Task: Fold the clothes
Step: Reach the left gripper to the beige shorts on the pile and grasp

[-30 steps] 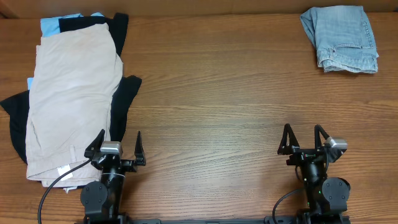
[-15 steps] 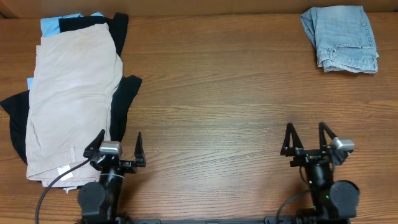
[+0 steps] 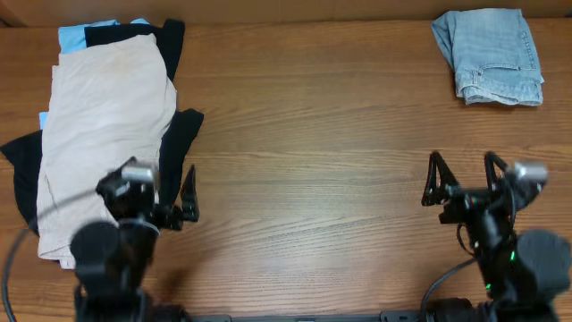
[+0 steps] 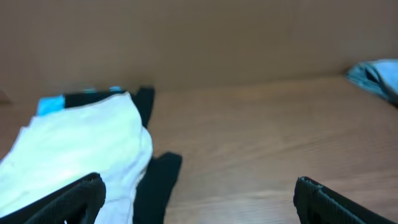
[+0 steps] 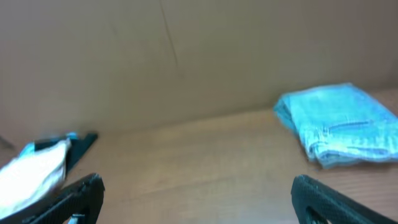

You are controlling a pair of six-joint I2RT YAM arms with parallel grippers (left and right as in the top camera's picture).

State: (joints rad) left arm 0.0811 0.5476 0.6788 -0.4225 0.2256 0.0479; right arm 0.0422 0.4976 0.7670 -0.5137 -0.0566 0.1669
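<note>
overhead: white cloth under left gripper

The work surface is a brown wood-grain worktop, rectangular, with the grain running left to right. It fills nearly the whole overhead view, and its far edge lies along the top of that view. A plain tan flat panel stands upright along the far edge and closes off the background in both wrist views. A thin vertical seam runs down the panel. Lighting is even and diffuse, casting soft shadows. Both wrist views are blurred.
</note>
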